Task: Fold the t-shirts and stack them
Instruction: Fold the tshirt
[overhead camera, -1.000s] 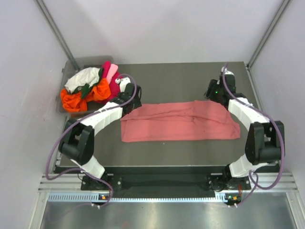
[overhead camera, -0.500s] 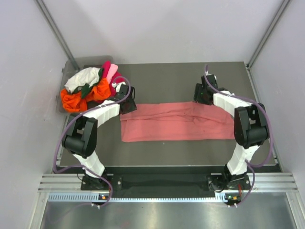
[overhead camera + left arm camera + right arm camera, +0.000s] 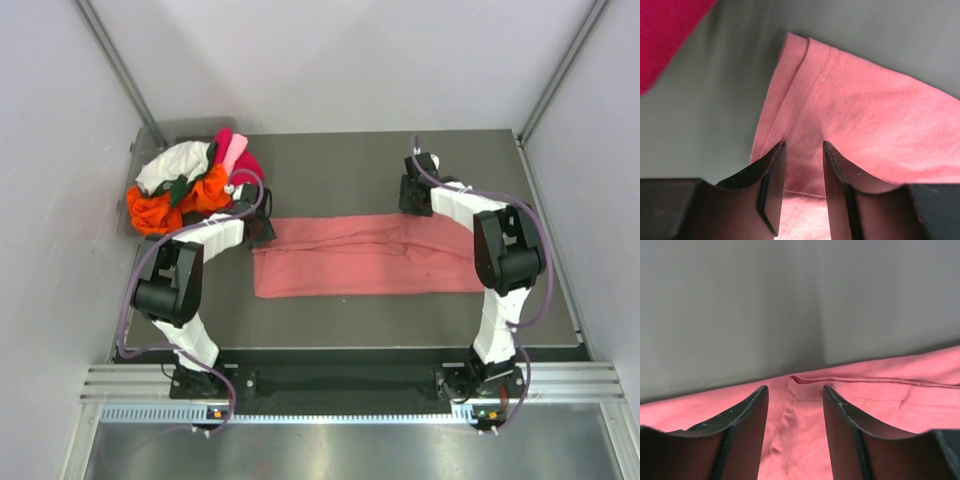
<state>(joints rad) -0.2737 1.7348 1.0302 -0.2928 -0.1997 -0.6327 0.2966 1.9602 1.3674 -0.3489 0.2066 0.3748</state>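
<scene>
A soft salmon-pink t-shirt [image 3: 375, 255] lies flat as a long strip on the grey bench [image 3: 340, 160]. The left hand [image 3: 803, 145] and right hand [image 3: 794, 388], both part open and holding nothing, straddle its far stitched hems.

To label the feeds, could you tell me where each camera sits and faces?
Top external: above and behind the robot, looking down on table, left arm, right arm, salmon t-shirt.
Left wrist: on the left arm, past the open left claw at the shirt's hemmed corner.
Right wrist: on the right arm, past the open right claw at the shirt's far edge.
All three show that shirt.
</scene>
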